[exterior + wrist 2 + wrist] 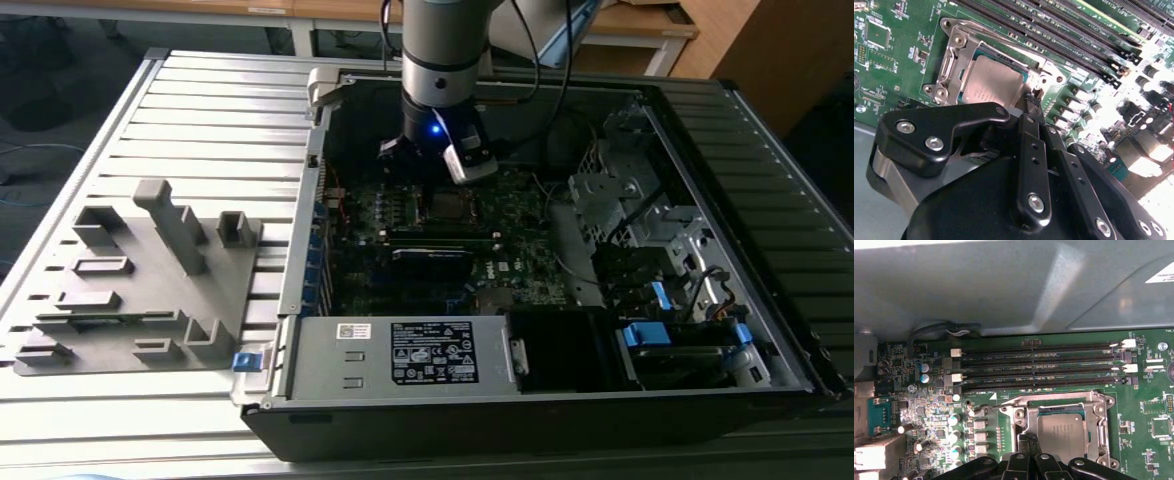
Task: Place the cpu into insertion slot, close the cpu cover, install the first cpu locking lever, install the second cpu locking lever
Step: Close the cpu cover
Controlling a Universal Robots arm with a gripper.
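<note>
Cpu (990,82), a flat square with a dull grey metal top, sits in the insertion slot (1023,75) on the green board, with the shiny silver cpu cover (951,60) framing it. The black gripper (1034,96) has its thin fingers pinched together at the slot's corner, nothing plainly held.

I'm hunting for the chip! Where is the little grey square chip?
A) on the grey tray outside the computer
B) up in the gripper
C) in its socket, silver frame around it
C: the cpu lies flat in the insertion slot, the cpu cover framing it.
</note>
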